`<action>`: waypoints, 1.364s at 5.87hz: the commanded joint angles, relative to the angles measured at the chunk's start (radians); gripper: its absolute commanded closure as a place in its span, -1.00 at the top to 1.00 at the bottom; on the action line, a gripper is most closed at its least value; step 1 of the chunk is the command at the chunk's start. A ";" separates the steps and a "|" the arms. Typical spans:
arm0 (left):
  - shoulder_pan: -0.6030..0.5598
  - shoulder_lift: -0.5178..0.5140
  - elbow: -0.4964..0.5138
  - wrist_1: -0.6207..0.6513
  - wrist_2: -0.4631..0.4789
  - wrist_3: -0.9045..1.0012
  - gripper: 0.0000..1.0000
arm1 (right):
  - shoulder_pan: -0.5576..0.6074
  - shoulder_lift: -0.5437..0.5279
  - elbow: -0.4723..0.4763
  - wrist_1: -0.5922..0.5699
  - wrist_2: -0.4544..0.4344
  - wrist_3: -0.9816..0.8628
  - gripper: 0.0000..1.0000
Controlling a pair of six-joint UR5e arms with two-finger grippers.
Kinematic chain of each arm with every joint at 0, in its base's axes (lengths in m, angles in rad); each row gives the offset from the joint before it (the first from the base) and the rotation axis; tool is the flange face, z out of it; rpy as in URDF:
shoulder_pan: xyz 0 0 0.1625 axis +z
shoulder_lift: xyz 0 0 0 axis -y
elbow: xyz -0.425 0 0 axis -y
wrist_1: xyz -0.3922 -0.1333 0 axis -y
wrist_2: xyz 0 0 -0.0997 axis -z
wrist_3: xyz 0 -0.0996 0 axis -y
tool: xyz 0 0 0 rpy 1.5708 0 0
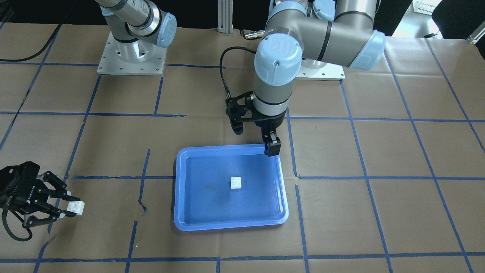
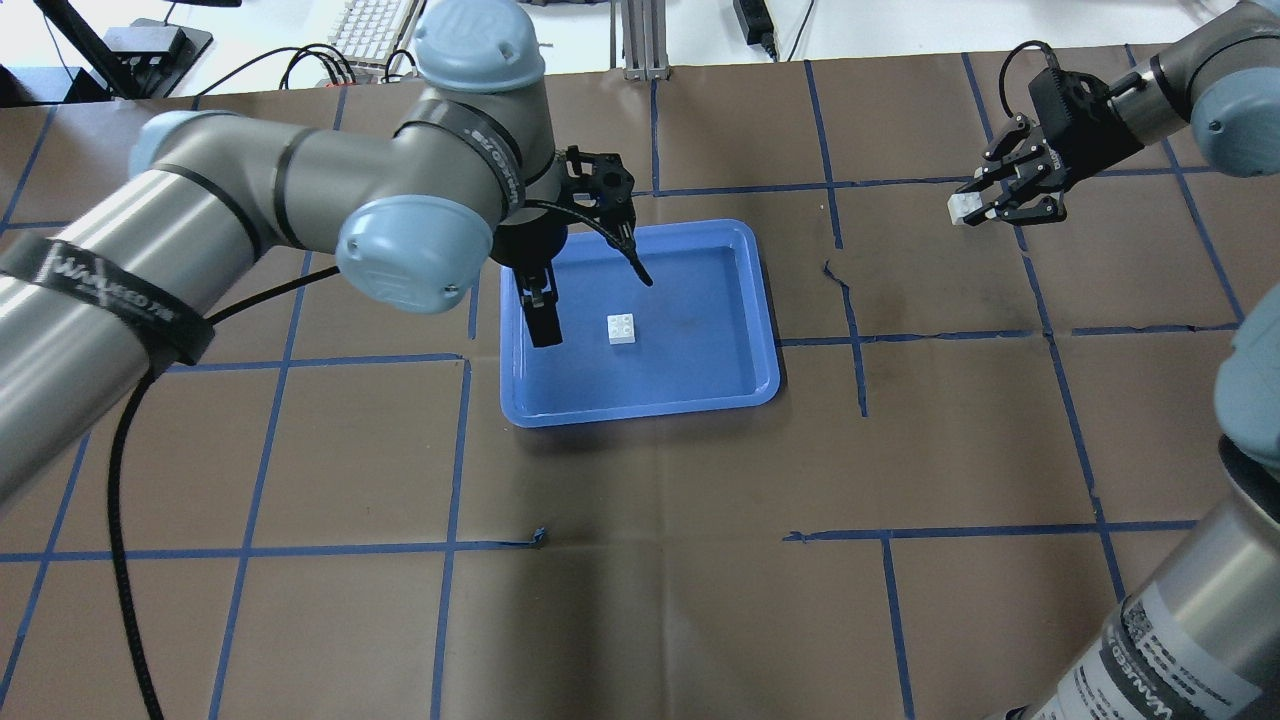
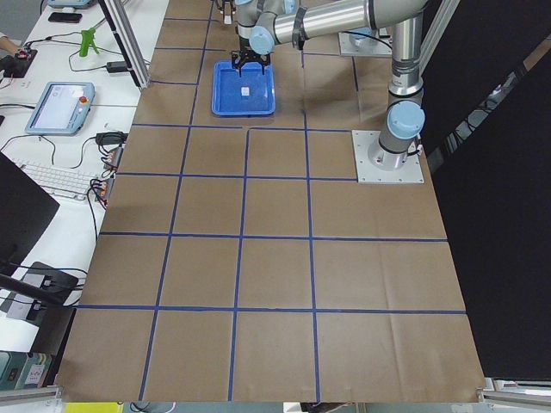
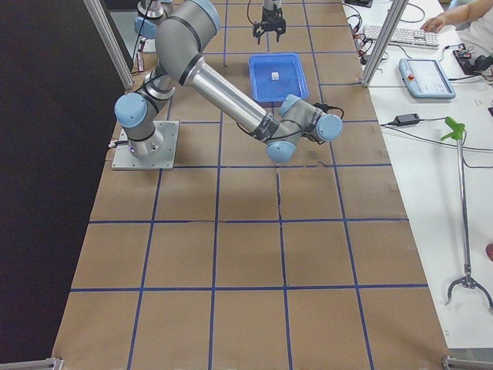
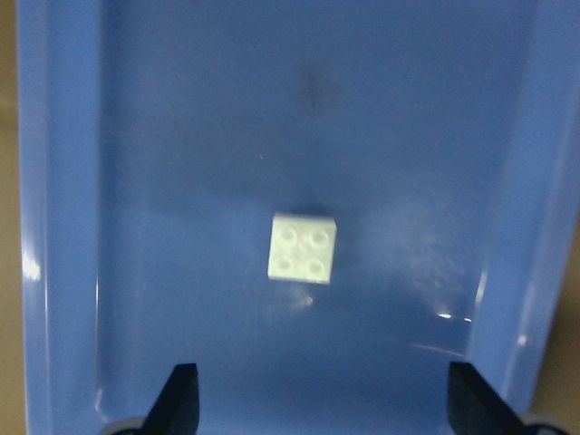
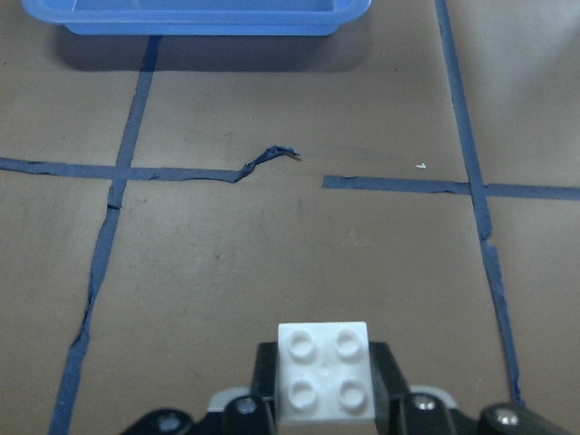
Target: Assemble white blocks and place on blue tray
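Blocks 2: first block (image 1: 236, 182) in single blue tray (image 1: 231, 226) | right jaws grip second block (image 1: 76, 207) | left jaws apart

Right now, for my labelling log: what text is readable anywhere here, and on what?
"WANUSED", it seems: black strap on the left arm.
"UR" logo, faint: blue joint cap on the left arm.
White print on the right tool: too small to read.
Label on the right arm: blurred.
Blue tray, block lying in it, held block: no text.
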 commanded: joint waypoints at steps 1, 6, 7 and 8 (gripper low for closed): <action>0.055 0.153 0.056 -0.228 -0.004 -0.036 0.91 | 0.058 -0.121 0.152 -0.008 0.075 0.063 -0.58; 0.078 0.224 0.040 -0.220 0.002 -1.026 0.99 | 0.383 -0.157 0.410 -0.607 0.131 0.684 -0.58; 0.076 0.246 0.039 -0.220 0.007 -1.123 0.99 | 0.452 -0.116 0.418 -0.762 0.126 0.830 -0.58; 0.079 0.256 0.038 -0.218 0.007 -1.183 0.99 | 0.503 -0.050 0.418 -0.854 0.120 0.867 -0.57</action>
